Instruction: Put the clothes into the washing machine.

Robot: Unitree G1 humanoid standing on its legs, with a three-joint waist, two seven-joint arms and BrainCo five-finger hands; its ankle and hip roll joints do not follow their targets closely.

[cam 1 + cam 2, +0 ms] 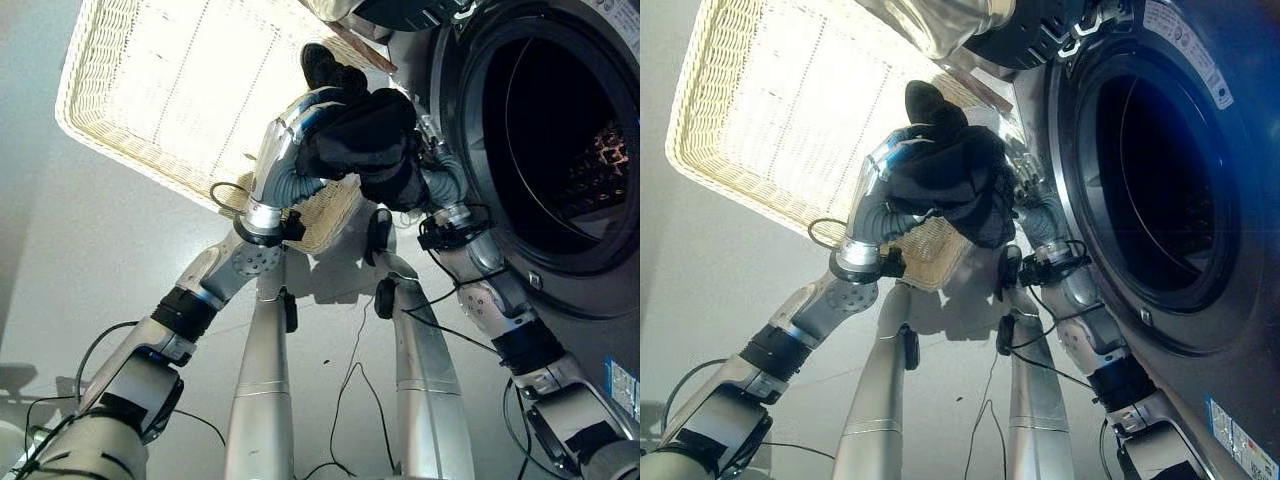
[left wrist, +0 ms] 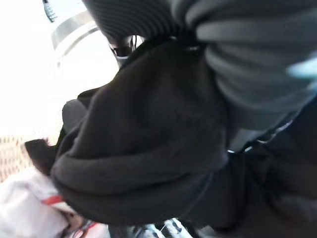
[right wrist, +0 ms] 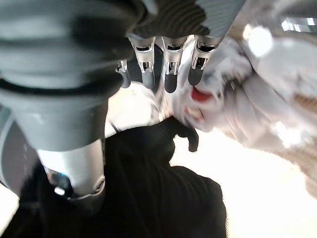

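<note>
I see a black garment (image 1: 370, 140) bunched up between my two arms, held above the near right corner of the wicker basket (image 1: 120, 120) and just beside the open washing machine (image 1: 560, 150), whose dark drum mouth is to the right of the bundle. The left robot hand (image 1: 325, 65) is laid over the cloth from the basket side; its back and silver fingers show on top of the bundle, and in its wrist view the black fabric covers the fingers, so I cannot tell whether it is closed on the garment. The right robot hand (image 3: 166, 64) sits on the machine side of the bundle; in its own wrist view its fingers (image 3: 168, 74) hang straight and relaxed, with the black cloth lying below them and not pinched. Past those fingers I can make out white clothes (image 3: 257, 99) with a red mark, lying in the basket, which rests on the floor (image 1: 90, 260)
</note>
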